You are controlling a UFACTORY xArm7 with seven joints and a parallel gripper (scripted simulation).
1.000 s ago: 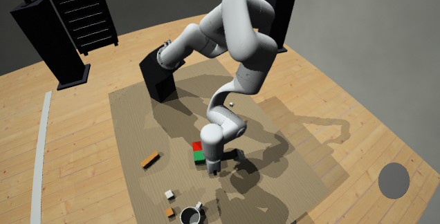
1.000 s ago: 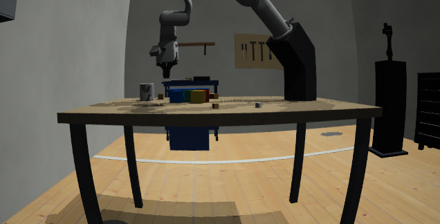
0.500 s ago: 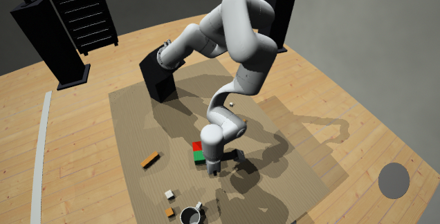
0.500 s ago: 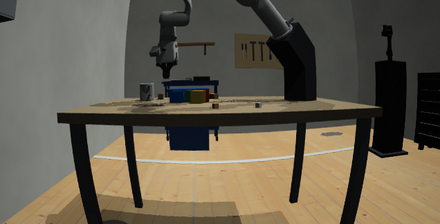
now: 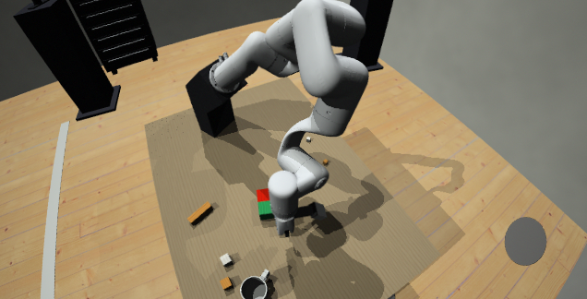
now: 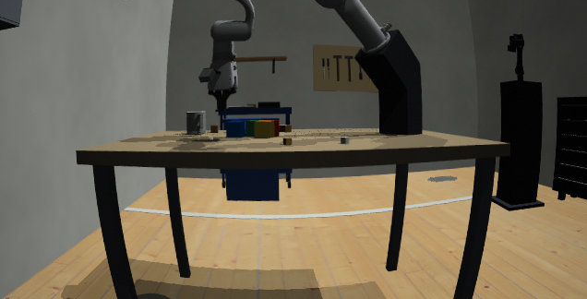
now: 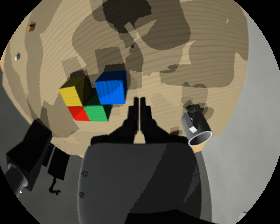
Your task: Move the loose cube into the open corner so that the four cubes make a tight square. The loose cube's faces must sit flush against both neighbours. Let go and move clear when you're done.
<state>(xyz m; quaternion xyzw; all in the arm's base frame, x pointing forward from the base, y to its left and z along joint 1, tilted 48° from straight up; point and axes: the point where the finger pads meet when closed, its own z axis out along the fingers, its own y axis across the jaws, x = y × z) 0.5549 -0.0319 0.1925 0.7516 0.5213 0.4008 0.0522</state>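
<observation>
The loose blue cube stands near the open corner between the yellow cube and the green cube. In the wrist view a gap separates it from the yellow cube, and it is offset to the right over the green one; contact with green cannot be told. The red cube adjoins yellow and green. My gripper is shut and empty, raised above the table, right of the blue cube in the wrist view. The arm hides blue and yellow in the top view.
A grey mug stands right of the gripper in the wrist view. A small white block, a small orange block and an orange bar lie on the table. Another white block and orange block lie nearer the base.
</observation>
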